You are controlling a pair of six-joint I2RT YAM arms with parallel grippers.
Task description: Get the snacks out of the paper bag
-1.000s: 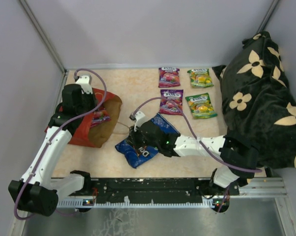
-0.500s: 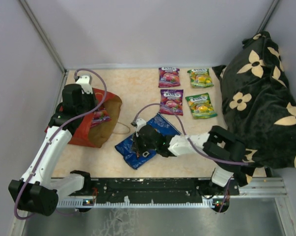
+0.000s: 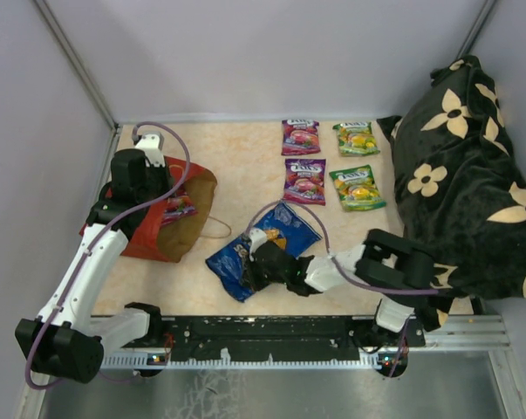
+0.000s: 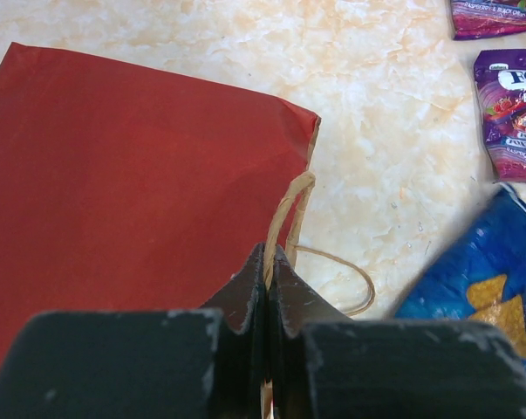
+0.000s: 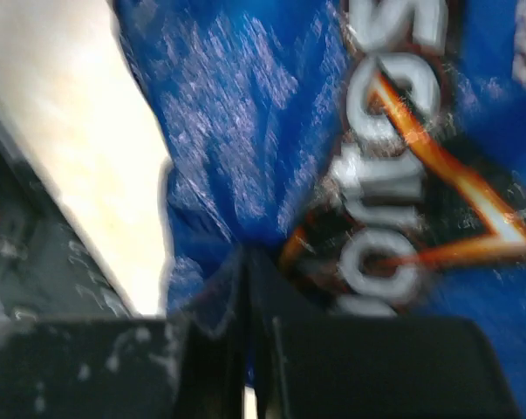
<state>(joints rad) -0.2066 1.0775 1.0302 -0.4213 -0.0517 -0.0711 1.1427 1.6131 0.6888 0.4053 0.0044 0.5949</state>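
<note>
Top external: I saw four candy packets (image 3: 303, 181) out, one inside paper bag (image 3: 191, 229); right gripper (image 5: 246, 262) pinched Doritos bag (image 3: 289, 223), left gripper (image 4: 269, 262) clamped handle (image 4: 290, 208).

White arm links (image 3: 86, 266) and black joints (image 3: 132, 179) — thin purple cables (image 3: 187, 160) along both, scuffed black end effectors (image 4: 269, 266) (image 5: 245, 279)

The Doritos bag (image 5: 332, 157) showed blurred and cropped in the right wrist view. The left arm (image 3: 97, 253) partly hid the paper bag (image 3: 180, 231).
</note>
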